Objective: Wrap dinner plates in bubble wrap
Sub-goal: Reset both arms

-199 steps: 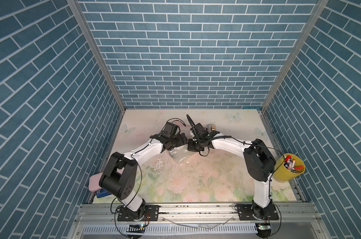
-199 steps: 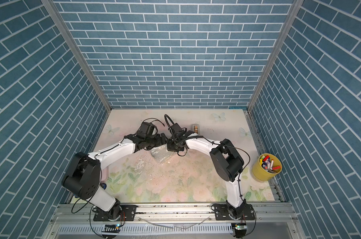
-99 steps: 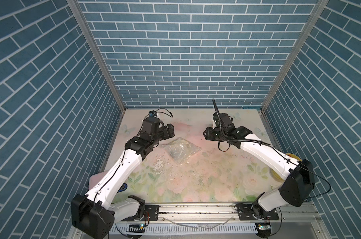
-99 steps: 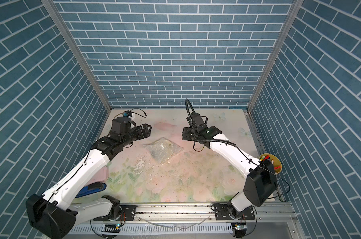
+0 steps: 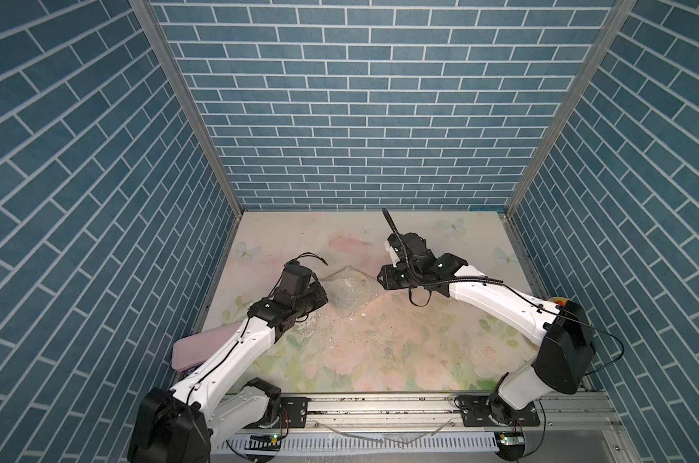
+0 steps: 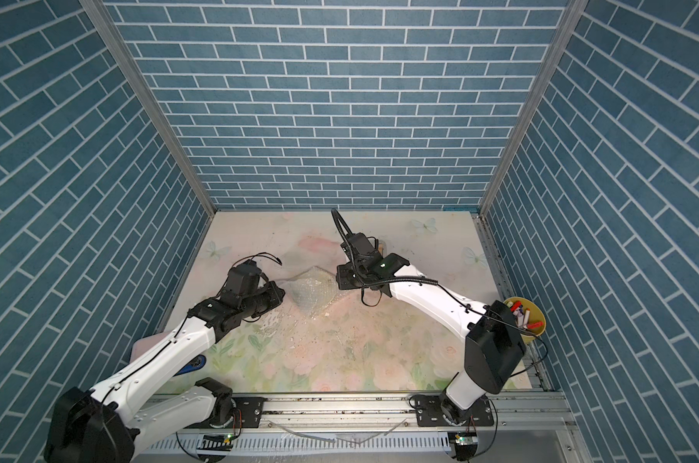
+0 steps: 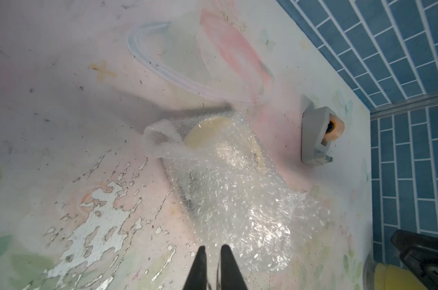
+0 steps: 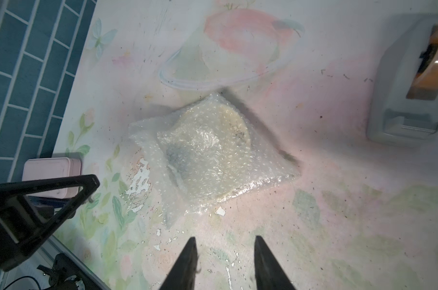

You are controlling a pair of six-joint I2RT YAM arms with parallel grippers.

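3 walls [image 5: 360,100] of teal-blue brick pattern with white joints close in the cell (in both top views the courses run level at the back and slant along the sides). Aluminium posts [image 5: 196,120] stand at the 2 rear corners. The tabletop [image 5: 380,360] has a pale floral print of pink roses, green leaves and butterflies, and is flaked to white patches [image 7: 100,226] in places. A slotted aluminium rail [image 5: 380,405] edges the near side. The light is soft and even.
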